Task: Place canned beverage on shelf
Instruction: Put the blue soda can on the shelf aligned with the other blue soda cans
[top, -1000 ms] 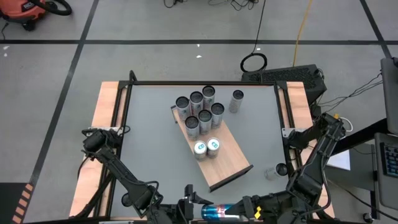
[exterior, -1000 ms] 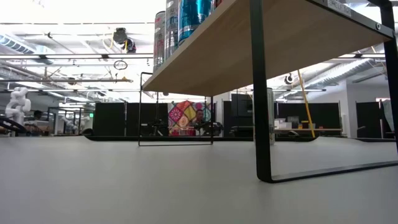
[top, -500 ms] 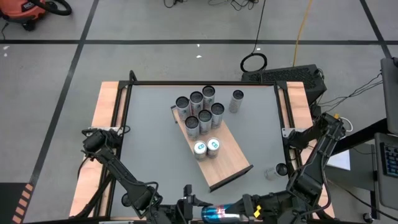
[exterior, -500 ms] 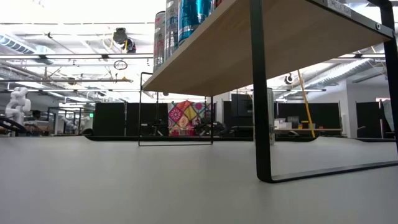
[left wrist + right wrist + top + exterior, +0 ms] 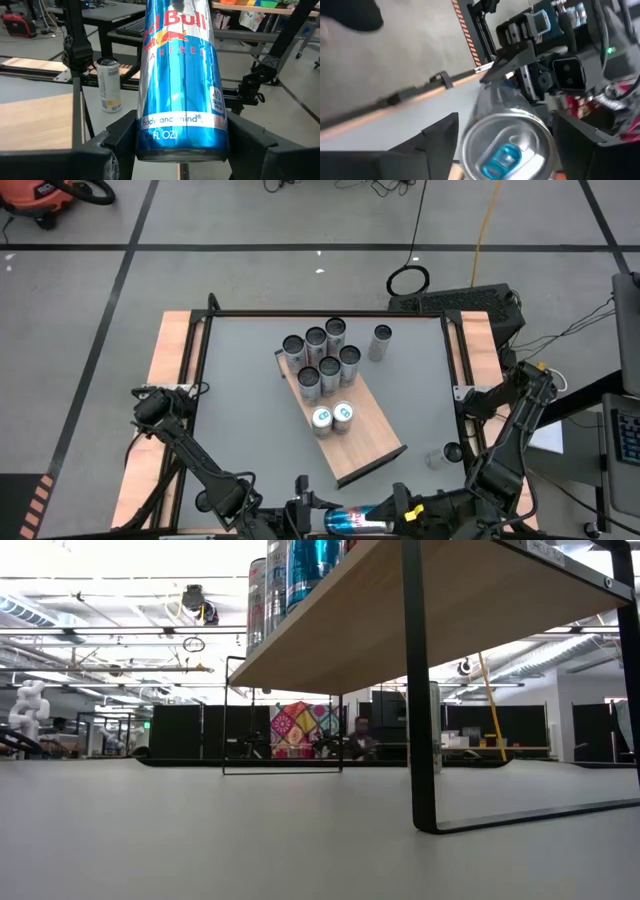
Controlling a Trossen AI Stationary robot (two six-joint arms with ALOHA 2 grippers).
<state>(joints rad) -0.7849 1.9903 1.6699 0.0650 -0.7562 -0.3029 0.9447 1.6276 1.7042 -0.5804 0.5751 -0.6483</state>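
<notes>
High view is showing a hand-over at the near edge of the bench (image 5: 240, 380): the blue can (image 5: 352, 521) is lying sideways between the two claws, and over the last second the right claw (image 5: 398, 514) is drawing back a little from the can's end while its fingers are spreading, where a moment ago it was closed up against it. The left claw (image 5: 177, 150) is gripping the can at its base, fingers (image 5: 117, 137) pressed on either side, having narrowed onto it during that same second. In the right wrist view the can's lid (image 5: 507, 147) is sitting between wide-set fingers (image 5: 440, 137) that are no longer clamping it (so the can seems to be passing to the left arm). The shelf (image 5: 365, 435) is standing diagonally mid-bench, cans (image 5: 322, 360) crowding its far end, its near end bare. Judging from this, the left arm is taking over the carry, with the bare near end the likely spot.
</notes>
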